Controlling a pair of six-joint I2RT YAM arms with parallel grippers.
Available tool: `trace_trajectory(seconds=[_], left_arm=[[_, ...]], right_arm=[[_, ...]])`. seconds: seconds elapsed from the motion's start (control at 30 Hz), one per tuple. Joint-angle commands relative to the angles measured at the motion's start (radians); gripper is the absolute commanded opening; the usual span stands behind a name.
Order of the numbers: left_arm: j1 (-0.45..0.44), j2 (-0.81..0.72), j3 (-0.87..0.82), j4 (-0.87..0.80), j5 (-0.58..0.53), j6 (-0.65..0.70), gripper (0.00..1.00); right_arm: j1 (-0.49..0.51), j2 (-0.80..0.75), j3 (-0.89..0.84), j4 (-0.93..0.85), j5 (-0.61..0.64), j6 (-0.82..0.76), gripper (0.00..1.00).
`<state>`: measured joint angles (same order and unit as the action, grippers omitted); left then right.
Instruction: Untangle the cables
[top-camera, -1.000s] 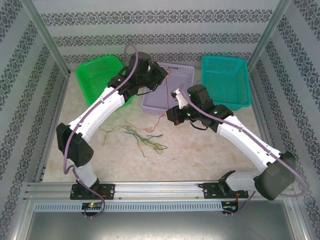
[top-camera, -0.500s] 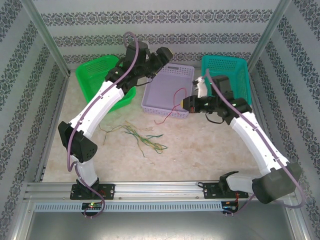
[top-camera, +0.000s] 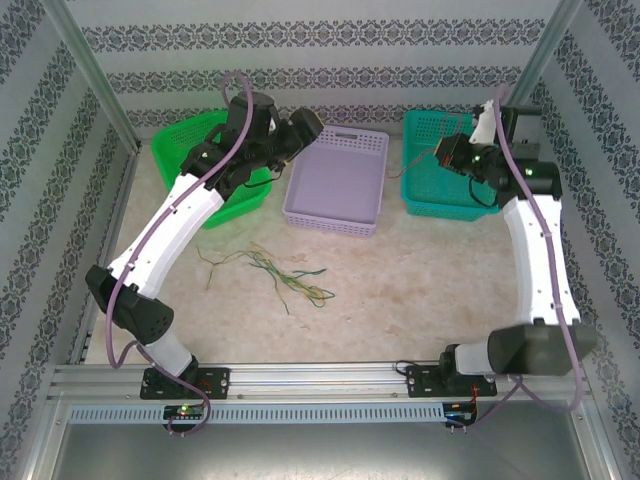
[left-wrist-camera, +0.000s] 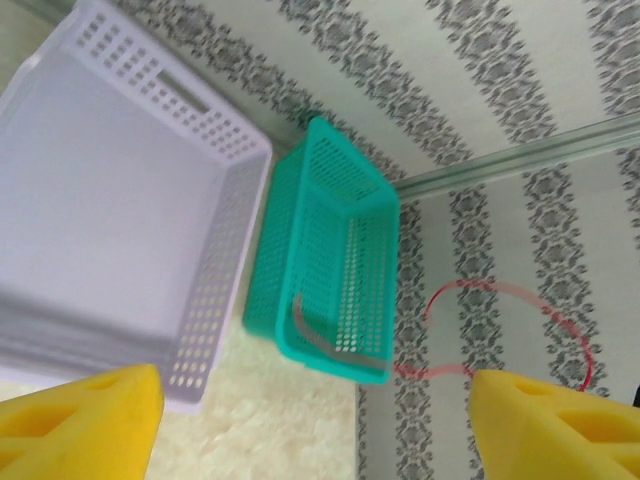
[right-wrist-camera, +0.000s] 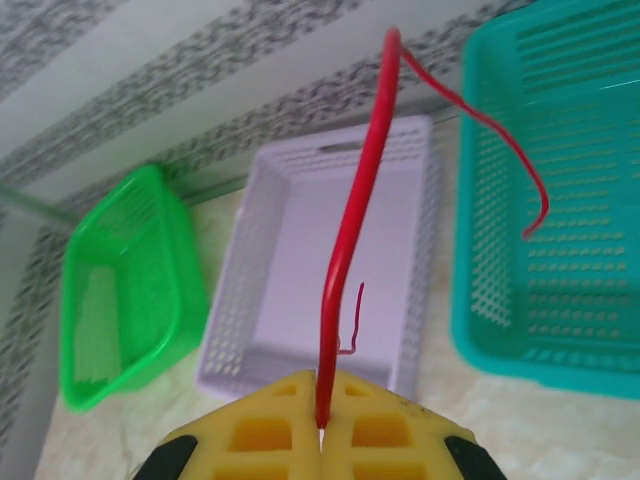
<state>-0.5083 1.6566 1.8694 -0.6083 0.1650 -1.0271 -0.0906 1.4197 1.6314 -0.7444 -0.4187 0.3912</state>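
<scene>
Pinching the red cable (right-wrist-camera: 352, 230) — right claw (right-wrist-camera: 320, 420); left claw (left-wrist-camera: 315, 420) agape — beige tabletop (top-camera: 420, 280), patterned walls (top-camera: 320, 60).

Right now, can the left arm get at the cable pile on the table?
Probably yes: the left claw is open and empty, and the cable pile lies uncovered on the table, with nothing between them.

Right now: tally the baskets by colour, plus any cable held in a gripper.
Green basket: 1
Purple basket: 1
Teal basket: 1
Red cable, pinched in the right gripper: 1
Total: 4
</scene>
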Motion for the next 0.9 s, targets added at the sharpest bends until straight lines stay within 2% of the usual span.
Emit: trace_trajectory(seconds=[0.0, 0.3, 0.43, 0.53, 0.57, 0.67, 0.7, 0.77, 0.87], left_arm=[[-0.017, -0.048, -0.063, -0.001, 0.032, -0.015, 0.80], [-0.051, -0.123, -0.146, -0.014, 0.011, -0.027, 0.79], [-0.061, -0.148, -0.165, -0.019, -0.009, -0.032, 0.79], [-0.065, -0.166, -0.180, -0.019, -0.022, -0.033, 0.79], [-0.065, -0.171, -0.188, -0.021, -0.025, -0.034, 0.79], [-0.067, -0.188, -0.210, -0.039, -0.043, -0.037, 0.79], [-0.067, -0.194, -0.222, -0.050, -0.053, -0.039, 0.79], [-0.068, -0.208, -0.252, -0.070, -0.070, -0.049, 0.79], [-0.068, -0.219, -0.296, -0.130, -0.101, -0.065, 0.78]], right_arm=[[-0.045, 0.118, 0.094, 0.035, 0.087, -0.005, 0.00], [-0.152, 0.458, 0.394, 0.103, -0.007, 0.060, 0.00], [-0.179, 0.541, 0.447, 0.159, -0.017, 0.112, 0.00], [-0.191, 0.575, 0.397, 0.204, -0.051, 0.166, 0.00], [-0.190, 0.578, 0.365, 0.211, -0.067, 0.179, 0.03], [-0.179, 0.511, 0.203, 0.227, -0.050, 0.211, 0.32], [-0.170, 0.460, 0.133, 0.247, -0.015, 0.218, 0.39], [-0.154, 0.368, 0.031, 0.249, 0.063, 0.228, 0.46], [-0.132, 0.231, -0.074, 0.247, 0.163, 0.264, 0.48]])
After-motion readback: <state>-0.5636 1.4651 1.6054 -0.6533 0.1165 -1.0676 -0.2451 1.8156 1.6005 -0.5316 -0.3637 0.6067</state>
